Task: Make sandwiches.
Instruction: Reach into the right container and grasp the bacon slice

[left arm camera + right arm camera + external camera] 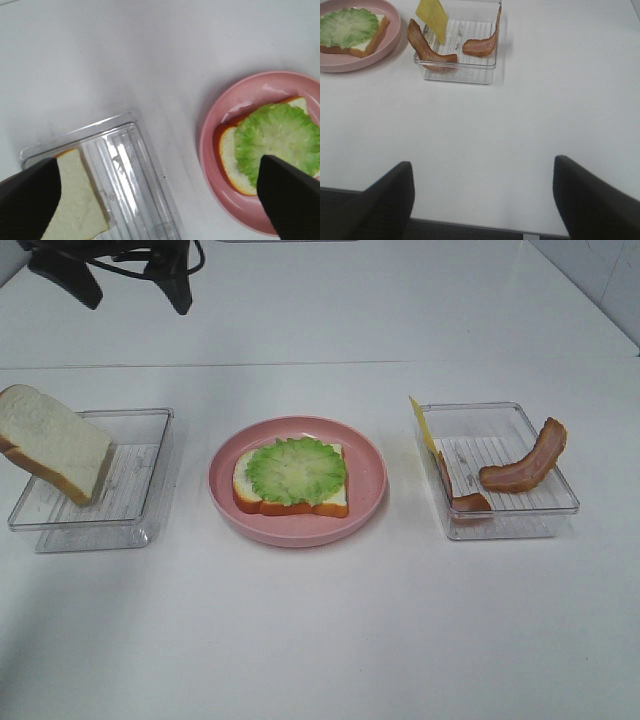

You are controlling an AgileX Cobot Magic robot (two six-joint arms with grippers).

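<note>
lettuce (296,470) flat on bread slice (243,486) | second slice (55,440) tilted | bacon strips (525,468), cheese (422,423) apart

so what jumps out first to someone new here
The pink plate in the middle, holding a bread slice topped with green lettuce. Left of it a second bread slice leans tilted in a clear tray; right of it another tray holds two bacon strips and a yellow cheese square.

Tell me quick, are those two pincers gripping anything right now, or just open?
Left pincer: open, holding nothing.
Right pincer: open, holding nothing.
</note>
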